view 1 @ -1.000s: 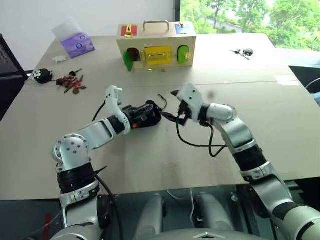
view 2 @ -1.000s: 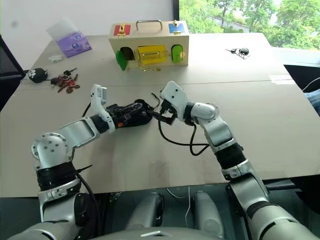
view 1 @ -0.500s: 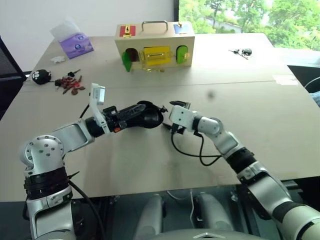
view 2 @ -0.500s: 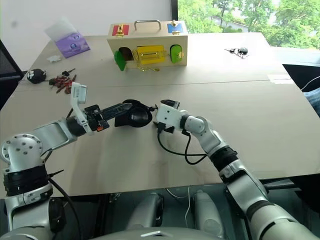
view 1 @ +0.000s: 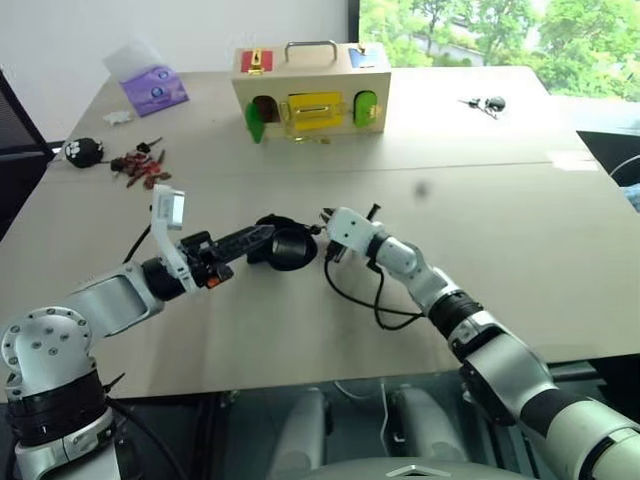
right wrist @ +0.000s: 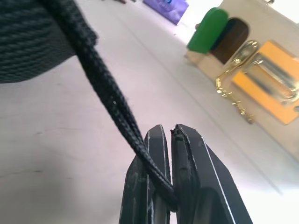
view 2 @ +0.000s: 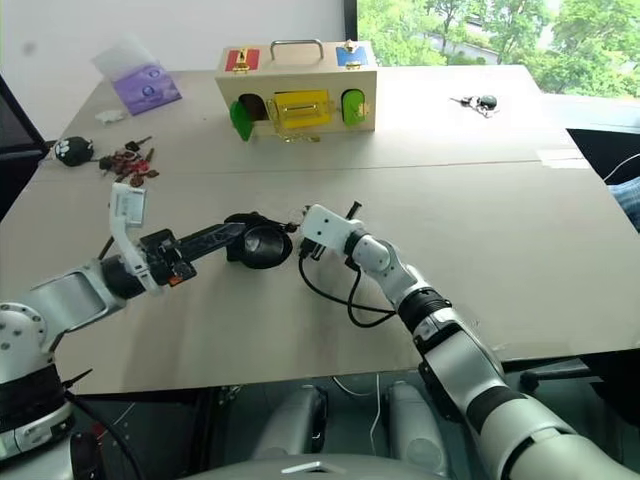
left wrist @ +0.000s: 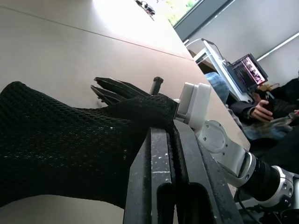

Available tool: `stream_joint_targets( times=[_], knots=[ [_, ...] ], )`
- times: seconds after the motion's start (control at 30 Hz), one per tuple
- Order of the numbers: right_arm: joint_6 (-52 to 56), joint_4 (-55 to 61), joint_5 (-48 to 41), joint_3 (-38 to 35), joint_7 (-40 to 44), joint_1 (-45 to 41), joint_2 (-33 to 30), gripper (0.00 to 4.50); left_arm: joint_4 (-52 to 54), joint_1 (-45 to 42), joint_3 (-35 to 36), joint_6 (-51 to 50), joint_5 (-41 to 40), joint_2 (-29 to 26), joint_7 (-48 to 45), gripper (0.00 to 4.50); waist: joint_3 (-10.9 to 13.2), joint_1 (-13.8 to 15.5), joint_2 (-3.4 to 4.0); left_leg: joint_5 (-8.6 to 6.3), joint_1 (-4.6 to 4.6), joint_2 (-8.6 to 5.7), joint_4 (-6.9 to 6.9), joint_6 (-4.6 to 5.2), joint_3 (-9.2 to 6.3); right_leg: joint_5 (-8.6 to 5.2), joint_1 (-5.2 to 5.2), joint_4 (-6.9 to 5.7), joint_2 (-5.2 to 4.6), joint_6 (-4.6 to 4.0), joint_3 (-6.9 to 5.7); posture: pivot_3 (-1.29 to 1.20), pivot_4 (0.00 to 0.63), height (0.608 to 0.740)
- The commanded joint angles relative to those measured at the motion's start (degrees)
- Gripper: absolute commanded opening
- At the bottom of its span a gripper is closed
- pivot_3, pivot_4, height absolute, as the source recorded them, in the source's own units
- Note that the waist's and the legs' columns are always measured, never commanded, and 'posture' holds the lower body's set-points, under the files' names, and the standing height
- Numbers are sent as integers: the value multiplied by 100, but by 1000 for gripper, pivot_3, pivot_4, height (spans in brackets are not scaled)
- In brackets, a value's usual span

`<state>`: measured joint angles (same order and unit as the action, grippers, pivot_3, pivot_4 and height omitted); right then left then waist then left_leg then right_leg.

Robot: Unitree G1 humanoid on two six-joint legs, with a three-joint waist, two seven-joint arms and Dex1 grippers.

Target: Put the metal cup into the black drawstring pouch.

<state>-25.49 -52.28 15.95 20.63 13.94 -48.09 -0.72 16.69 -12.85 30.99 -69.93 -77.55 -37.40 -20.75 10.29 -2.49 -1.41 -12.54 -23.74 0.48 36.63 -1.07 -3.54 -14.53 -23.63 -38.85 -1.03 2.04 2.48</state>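
Small soft black mesh drawstring pouch [view 1: 283,243] lying near the middle of the pale wooden table [view 1: 500,230], mouth gathered at the cord. Metal cup not made out; cannot tell whether inside the pouch. Left gripper [view 1: 262,236] reaching in from 9 o'clock, black fingers [left wrist: 161,154] pressed together and pinching the pouch's fabric edge. Right gripper [view 1: 322,222] just beside the pouch at 3 o'clock, fingers [right wrist: 161,154] clamped tight on the thin black braided cord [right wrist: 100,86] running taut to the pouch. Toward 12 o'clock, a wooden latch box with metal handle [view 1: 311,90], yellow and green doors on its front. At 10 o'clock, reddish keys [view 1: 140,167] beside a small black-and-white keychain toy [view 1: 84,151]; beyond, a purple packet [view 1: 155,88]. At 1 o'clock, far off, a dark key bunch [view 1: 482,104].
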Motion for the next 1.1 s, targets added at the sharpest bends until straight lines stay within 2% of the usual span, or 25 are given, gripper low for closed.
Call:
stream_joint_targets(
  times=[0.03,0.23,0.47,0.77,0.97,1.0,1.07,1.1],
  knots=[
    [-202,466,-58,-207,0,-132,-182,164,357,178,179,324,-388,74,197,0,0,2,0,0,-1,0,0,0,0,0,0,1,0,0,0,0,150,740],
    [294,2359,-234,-480,589,102,-975,164,846,636,71,882,-390,255,350,0,1,22,1,-5,-5,2,0,9,-1,0,0,2,-4,0,-1,0,150,740],
    [1097,3826,-340,-622,1075,322,-1415,164,727,587,-269,1203,-389,307,215,0,1,23,2,-11,0,2,1,18,4,0,1,-1,1,0,2,0,150,740],
    [1552,4340,-348,-711,1200,632,-1628,164,344,421,-385,1318,-376,103,-27,0,1,22,2,-11,-1,-1,1,19,13,0,1,0,2,0,2,0,150,740],
    [1827,4765,-382,-818,1237,481,-1732,164,291,285,-513,1276,-432,-49,-221,0,1,23,2,-11,-1,0,1,19,12,-1,0,-1,3,-1,1,0,150,740],
    [1863,4824,-389,-831,1245,440,-1739,0,316,239,-559,1279,-417,-54,-257,441,1,25,2,-11,-2,0,1,19,12,-1,0,0,3,0,0,0,150,740],
    [1929,4931,-409,-848,1280,338,-1747,0,327,142,-628,1343,-282,-70,-362,805,1,30,2,-11,-2,-1,1,19,13,-1,0,0,2,0,1,0,150,740],
    [1956,4980,-426,-860,1313,273,-1754,0,325,77,-646,1362,-280,-82,-395,1208,1,29,2,-11,-3,-2,2,19,14,-1,0,0,3,0,-1,0,150,740]
  ],
)
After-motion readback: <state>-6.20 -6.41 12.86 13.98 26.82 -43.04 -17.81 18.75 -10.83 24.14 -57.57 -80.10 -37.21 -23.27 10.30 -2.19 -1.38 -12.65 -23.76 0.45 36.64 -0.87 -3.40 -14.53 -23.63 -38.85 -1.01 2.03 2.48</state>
